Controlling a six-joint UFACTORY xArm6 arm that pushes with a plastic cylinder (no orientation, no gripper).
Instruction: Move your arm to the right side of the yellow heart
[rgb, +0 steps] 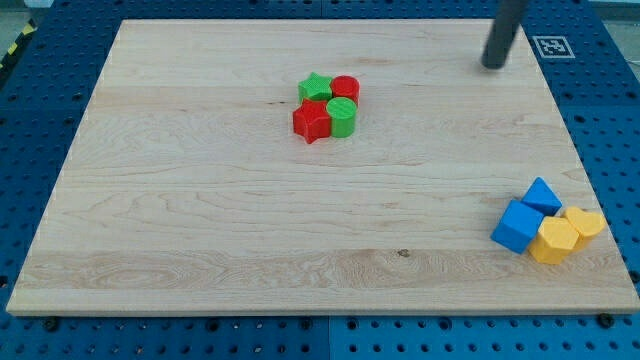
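The yellow heart (585, 221) lies near the board's right edge, at the view's lower right. It touches a yellow hexagonal block (553, 241), which sits against a blue cube (517, 226) and a blue triangular block (543, 194). My tip (493, 66) is at the view's upper right, on the board, far above and somewhat left of the yellow heart. It touches no block.
A tight cluster stands at the upper middle: a green star (316, 87), a red cylinder (346, 87), a red star (312, 122) and a green cylinder (342, 117). The wooden board (200, 200) rests on a blue pegboard table. A fiducial tag (553, 46) lies off the board's upper right.
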